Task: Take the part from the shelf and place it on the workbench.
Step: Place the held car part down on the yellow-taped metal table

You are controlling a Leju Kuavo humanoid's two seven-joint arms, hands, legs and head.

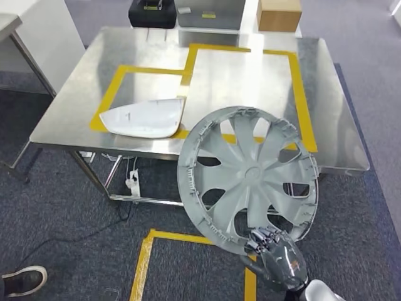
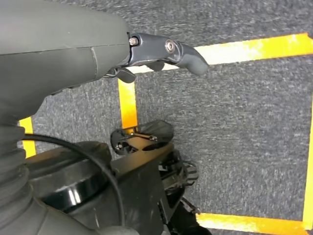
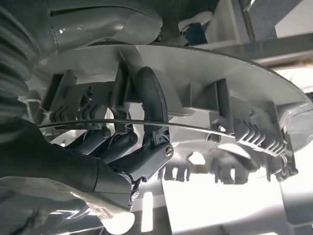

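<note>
The grey wheel cover (image 1: 247, 177) is held up by its lower rim in the right robot hand (image 1: 279, 254), fingers (image 3: 147, 98) curled over the rim onto its inner face (thumb on the other face). It hangs over the near edge of the steel tabletop (image 1: 85, 94). Beyond and left of that hand, a white mirror shell (image 1: 144, 117) lies inside yellow tape (image 1: 302, 94). The left robot hand (image 2: 158, 51) hangs over taped carpet, fingers loosely extended, holding nothing.

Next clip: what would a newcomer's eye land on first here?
The grey hubcap, held up by its lower rim in the right hand over the near edge of the steel workbench. Next, the white cover lying in the bench's left yellow-taped box.
</note>
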